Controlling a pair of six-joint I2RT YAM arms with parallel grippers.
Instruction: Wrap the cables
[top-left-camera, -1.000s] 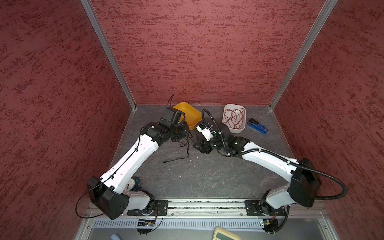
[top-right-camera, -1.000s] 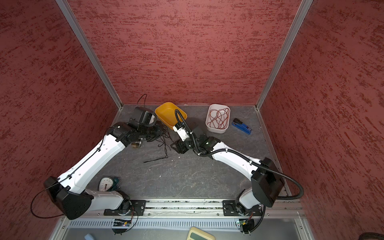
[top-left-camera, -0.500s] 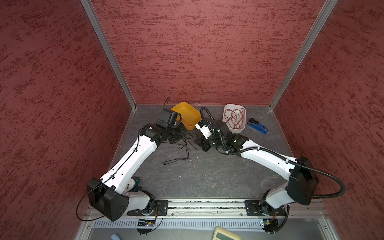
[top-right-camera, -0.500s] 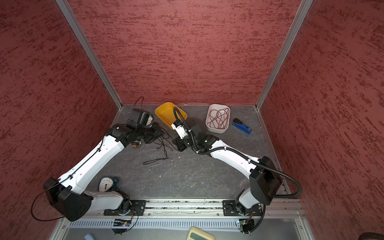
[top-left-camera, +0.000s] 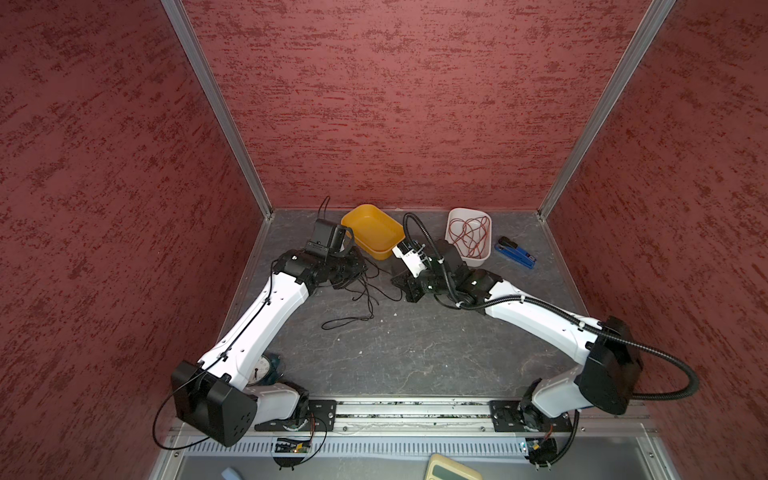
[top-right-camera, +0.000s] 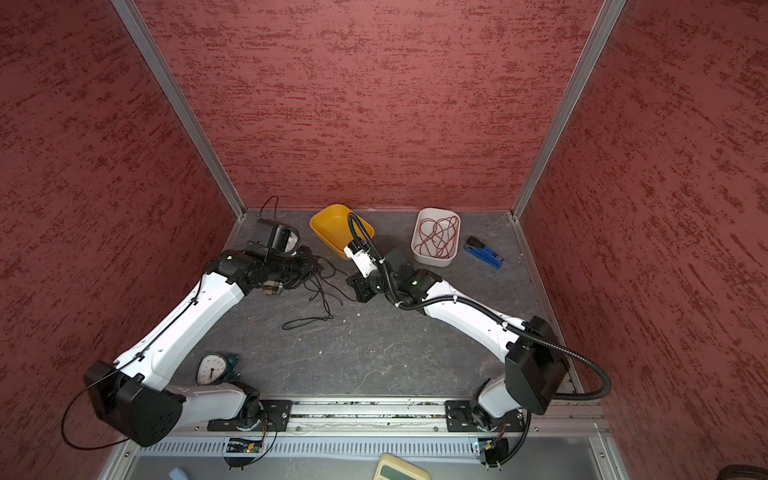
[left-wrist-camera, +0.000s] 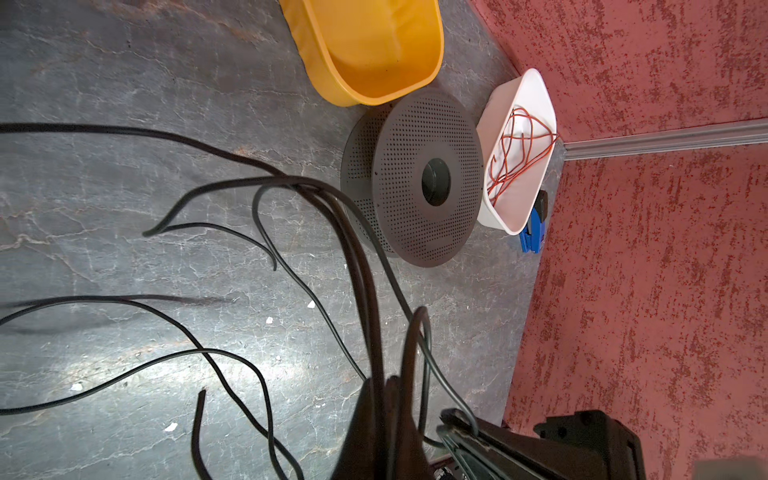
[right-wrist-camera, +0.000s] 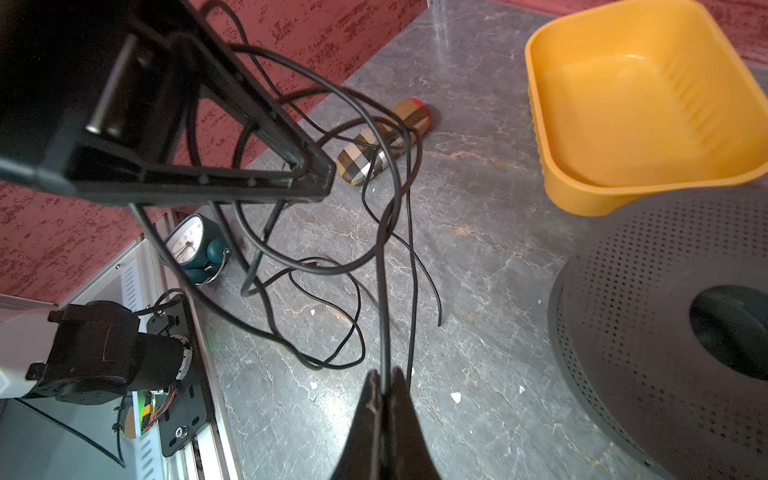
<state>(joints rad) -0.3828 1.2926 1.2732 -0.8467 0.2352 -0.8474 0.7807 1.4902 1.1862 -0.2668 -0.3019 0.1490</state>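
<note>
Left pincer (top-left-camera: 361, 270) and right pincer (top-left-camera: 397, 280) are facing each other in a top view, the black cable (top-left-camera: 365, 301) sagging between them onto the surface (top-left-camera: 415, 353), its tail trailing toward the front edge. Left wrist view: jaws are clamping several strands, the spool (left-wrist-camera: 415, 178) lying ahead. Right wrist view: jaws are pinching 1 strand tightly, bending into loose loops near the partner; pulling it taut should aid winding.

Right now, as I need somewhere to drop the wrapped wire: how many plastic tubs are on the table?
2. The yellow tub sits empty near the back wall, centre; the white tub, holding red wires, is right of it. Something small could be hidden from view.
</note>
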